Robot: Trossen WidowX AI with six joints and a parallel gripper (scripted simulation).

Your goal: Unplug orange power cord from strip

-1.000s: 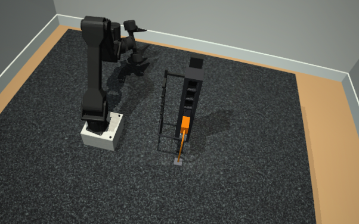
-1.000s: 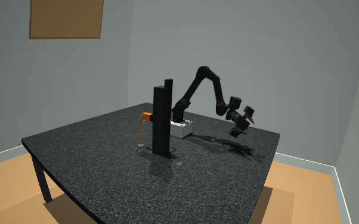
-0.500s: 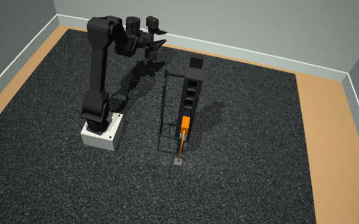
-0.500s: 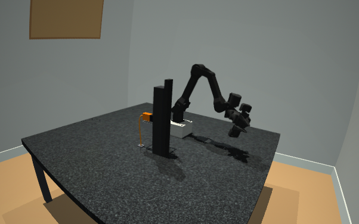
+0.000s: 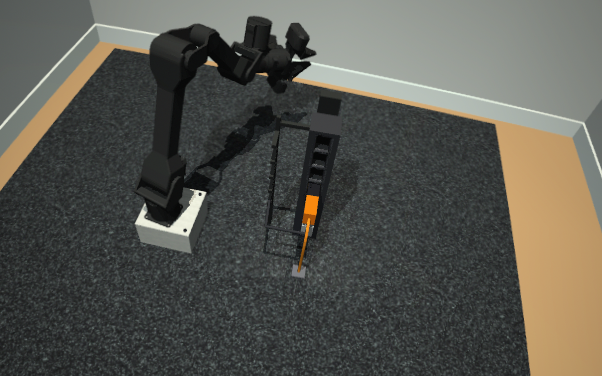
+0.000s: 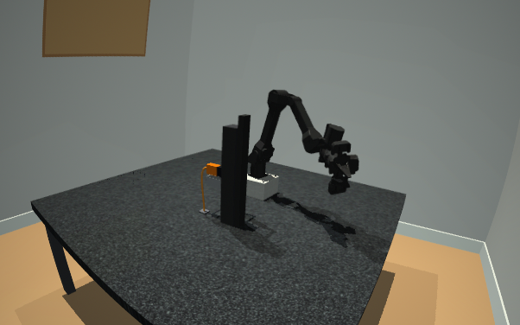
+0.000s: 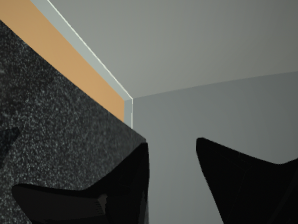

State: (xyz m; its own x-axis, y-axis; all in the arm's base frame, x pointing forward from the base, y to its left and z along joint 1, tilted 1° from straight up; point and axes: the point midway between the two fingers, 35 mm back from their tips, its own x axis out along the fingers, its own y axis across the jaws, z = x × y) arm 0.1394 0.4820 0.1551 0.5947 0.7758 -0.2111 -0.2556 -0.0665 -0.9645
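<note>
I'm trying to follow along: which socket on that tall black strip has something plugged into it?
The lowest socket on the power strip: it alone holds the orange plug, with its cord running down to the table. The sockets above it are dark and empty.

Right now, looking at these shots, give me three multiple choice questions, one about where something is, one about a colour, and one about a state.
1. Where does the orange plug sit in the power strip?
A. Top socket
B. Lowest socket
C. Lying loose on the table

2. What colour is the arm's base block?
A. White
B. Orange
C. Green

3. What does the gripper hold?
A. The plug
B. The cord
C. Nothing

Answers:
1 B, since the top view shows the plug at the strip's bottom end, with dark sockets above it.
2 A, as it looks pale against the dark table.
3 C, because the wrist view shows only wall between the fingers, far from the cord.
</note>
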